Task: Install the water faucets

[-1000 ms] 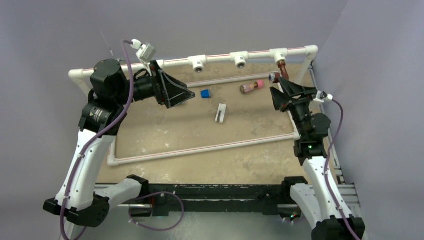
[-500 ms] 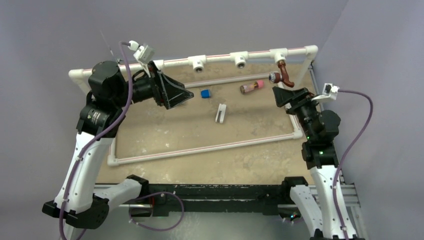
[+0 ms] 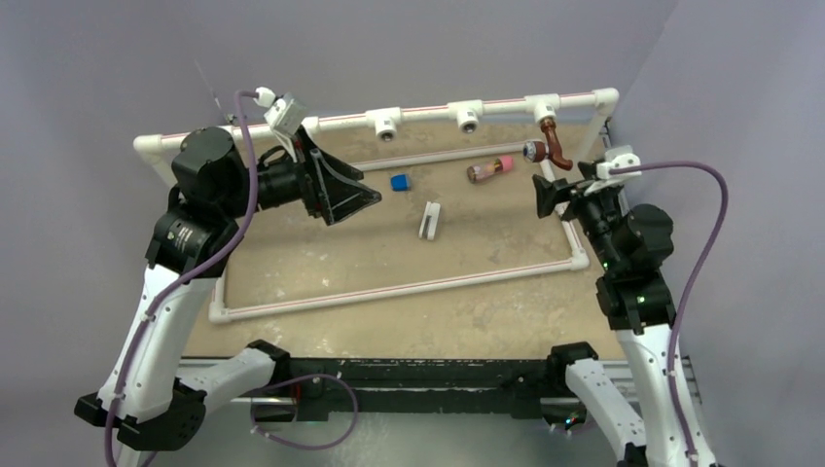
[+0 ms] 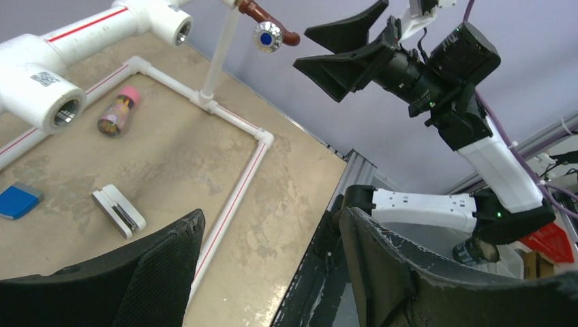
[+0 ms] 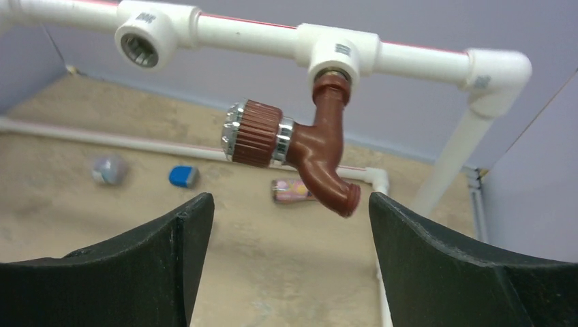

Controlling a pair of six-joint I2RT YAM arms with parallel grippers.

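Observation:
The dark reddish-brown faucet (image 3: 555, 145) hangs screwed into the rightmost white tee (image 3: 542, 105) of the back pipe, its ribbed handle pointing left. It also shows in the right wrist view (image 5: 320, 146) and the left wrist view (image 4: 271, 24). My right gripper (image 3: 541, 197) is open and empty, a little in front of and below the faucet, not touching it (image 5: 290, 204). My left gripper (image 3: 368, 193) is open and empty above the table's left half (image 4: 269, 221). No green faucet is in view.
Two empty tees (image 3: 387, 122) (image 3: 467, 117) sit on the back pipe. A blue block (image 3: 399, 182), a white clip (image 3: 429, 220) and a brownish cylinder with a pink cap (image 3: 489, 169) lie on the table. A white pipe frame (image 3: 389, 289) borders the surface.
My right gripper has drawn back from the brown faucet toward the near right. My left gripper has shifted slightly nearer.

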